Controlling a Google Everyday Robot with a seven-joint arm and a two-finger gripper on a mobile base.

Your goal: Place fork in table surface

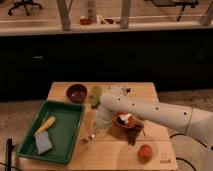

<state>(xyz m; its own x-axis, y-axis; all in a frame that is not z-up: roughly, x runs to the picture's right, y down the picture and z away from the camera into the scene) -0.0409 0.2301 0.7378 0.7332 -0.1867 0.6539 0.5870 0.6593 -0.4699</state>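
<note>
My white arm reaches in from the right across the table surface (112, 156), a light tan wooden top. The gripper (96, 129) hangs at the arm's left end, just right of the green tray (70, 112). It is shut on the fork (89, 137), a small silvery piece pointing down from its tip. The fork's lower end is at or just above the wood beside the tray's right rim; I cannot tell whether it touches.
In the tray lie a yellow-handled tool (45, 124) and a blue-grey sponge (43, 143). A dark red bowl (77, 92) and a green object (95, 94) sit at the back. An orange bowl (124, 120), a dark brown heap (134, 134) and an orange fruit (145, 152) lie to the right.
</note>
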